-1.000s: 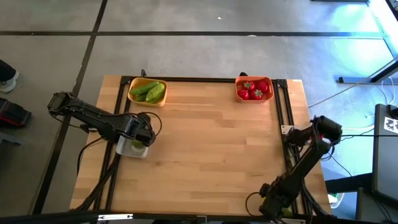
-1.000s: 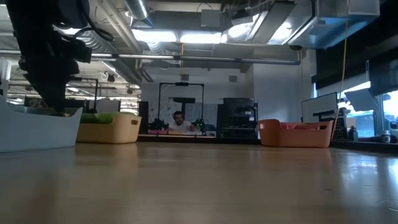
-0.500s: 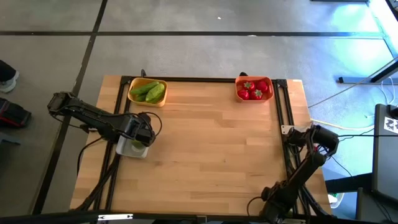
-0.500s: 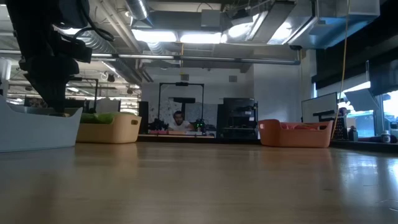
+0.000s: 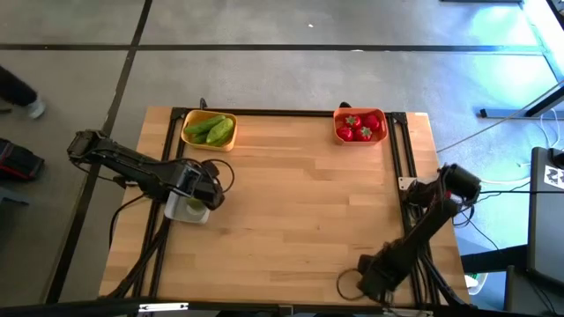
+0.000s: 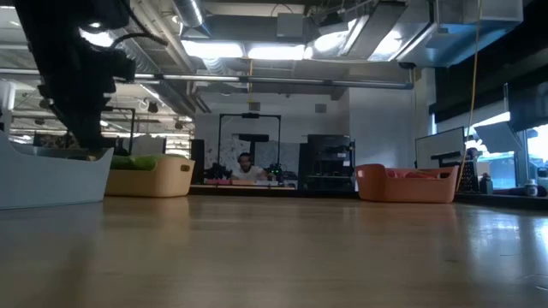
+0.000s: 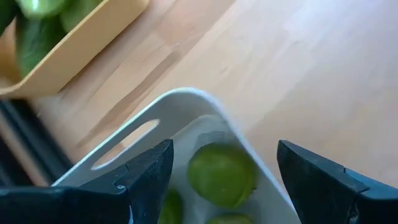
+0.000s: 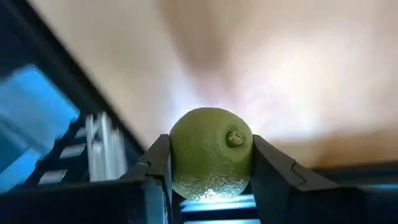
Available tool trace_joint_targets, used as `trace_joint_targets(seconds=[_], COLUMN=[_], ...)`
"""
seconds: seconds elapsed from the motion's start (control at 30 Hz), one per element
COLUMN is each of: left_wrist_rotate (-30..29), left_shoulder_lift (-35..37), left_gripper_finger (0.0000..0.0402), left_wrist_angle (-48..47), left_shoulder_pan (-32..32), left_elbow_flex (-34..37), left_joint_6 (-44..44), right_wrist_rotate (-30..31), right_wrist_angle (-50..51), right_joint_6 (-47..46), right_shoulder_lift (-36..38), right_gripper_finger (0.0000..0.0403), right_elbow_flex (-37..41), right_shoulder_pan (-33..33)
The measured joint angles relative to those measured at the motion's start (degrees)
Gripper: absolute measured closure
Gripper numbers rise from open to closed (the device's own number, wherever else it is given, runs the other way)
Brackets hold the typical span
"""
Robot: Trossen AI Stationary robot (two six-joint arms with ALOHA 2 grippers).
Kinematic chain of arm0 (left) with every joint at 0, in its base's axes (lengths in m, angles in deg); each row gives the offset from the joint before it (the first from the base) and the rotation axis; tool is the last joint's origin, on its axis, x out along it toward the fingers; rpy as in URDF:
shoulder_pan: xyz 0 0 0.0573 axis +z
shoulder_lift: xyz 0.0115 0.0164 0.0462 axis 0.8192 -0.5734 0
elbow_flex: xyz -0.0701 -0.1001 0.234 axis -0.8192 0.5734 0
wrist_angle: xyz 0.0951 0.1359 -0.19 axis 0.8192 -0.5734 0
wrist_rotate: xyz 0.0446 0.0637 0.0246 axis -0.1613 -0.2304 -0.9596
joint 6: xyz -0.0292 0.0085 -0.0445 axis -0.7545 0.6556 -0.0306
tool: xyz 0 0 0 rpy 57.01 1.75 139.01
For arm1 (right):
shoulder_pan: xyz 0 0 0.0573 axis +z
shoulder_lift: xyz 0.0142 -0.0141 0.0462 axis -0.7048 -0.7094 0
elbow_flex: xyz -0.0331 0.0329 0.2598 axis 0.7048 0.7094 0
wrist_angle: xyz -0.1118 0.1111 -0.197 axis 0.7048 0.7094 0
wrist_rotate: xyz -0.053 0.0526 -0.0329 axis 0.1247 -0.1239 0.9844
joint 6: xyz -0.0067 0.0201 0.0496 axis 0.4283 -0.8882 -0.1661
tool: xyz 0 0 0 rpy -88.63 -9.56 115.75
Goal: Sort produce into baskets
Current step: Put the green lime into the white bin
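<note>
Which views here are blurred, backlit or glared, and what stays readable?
Right wrist view: background smeared, yet the small round green lime between the right gripper fingers is sharp. Low view: bright ceiling lights leave the left arm a silhouette over the whitish translucent tray. High view: blue glare at the right edge.

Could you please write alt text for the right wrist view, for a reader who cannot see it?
A small round green lime-like fruit sits gripped between the right gripper's two dark fingers, filling the middle of the picture. Behind it lies a blurred light wooden tabletop, with a dark frame rail along one edge.
</note>
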Motion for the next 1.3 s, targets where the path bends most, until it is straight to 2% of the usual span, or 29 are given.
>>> trace_joint_targets(seconds=[0.27,0.47,0.67,0.83,0.9,1.03,1.3], left_wrist_rotate=[0.3,0.4,0.5,3.4,3.7,6.0,8.7], left_shoulder_lift=[0.0,0.0,0.0,-0.1,-0.4,-0.8,-3.9], left_gripper_finger=[0.0121,0.0121,0.0122,0.0122,0.0122,0.0122,0.0122], left_wrist_angle=[4.1,16.4,31.5,43.8,47.9,55.1,66.9], left_shoulder_pan=[0.0,0.0,0.0,0.1,0.2,0.2,0.1], left_elbow_flex=[-3.8,-5.4,-5.4,-5.4,-5.4,-5.4,-5.4], left_joint_6=[7.1,14.9,21.8,25.4,26.1,28.7,35.4], right_wrist_rotate=[24.5,44.3,59.2,68.0,69.2,66.6,52.9], right_wrist_angle=[10.5,11.3,5.9,-6.7,-14.4,-27.8,-45.2], right_joint_6=[15.3,28.1,42.3,57.2,64.8,76.3,84.5], right_shoulder_lift=[12.2,19.9,23.2,22.9,22.5,22.0,21.0], right_gripper_finger=[0.0272,0.0270,0.0269,0.0268,0.0268,0.0268,0.0268], right_elbow_flex=[0.0,0.0,0.0,0.0,0.0,0.0,0.0], right_shoulder_pan=[-10.3,-17.1,-21.8,-24.7,-26.1,-28.7,-33.1])
